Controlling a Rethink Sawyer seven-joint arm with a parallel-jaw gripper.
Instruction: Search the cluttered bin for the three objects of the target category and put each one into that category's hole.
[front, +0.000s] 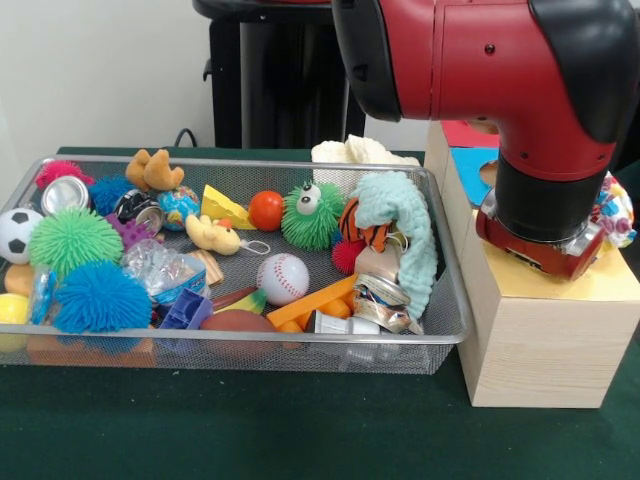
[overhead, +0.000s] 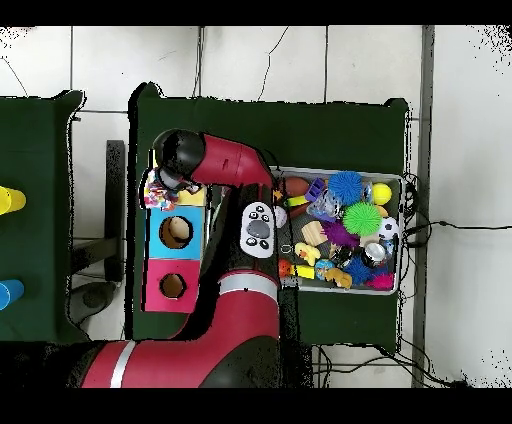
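The red and black arm's gripper (front: 560, 250) hangs low over the yellow top of the pale wooden box (front: 540, 350), its fingers hidden under the wrist, so I cannot tell whether it is clenched or released. A small multicoloured textile thing (front: 615, 215) shows just beside the wrist, perhaps touching it. Left of the box sits the shallow silver wire-mesh bin (front: 440, 330), crowded with toys: a mint-green waffle cloth (front: 405, 235) draped at its right end, a white baseball (front: 283, 278), and a blue spiky ball (front: 100, 297).
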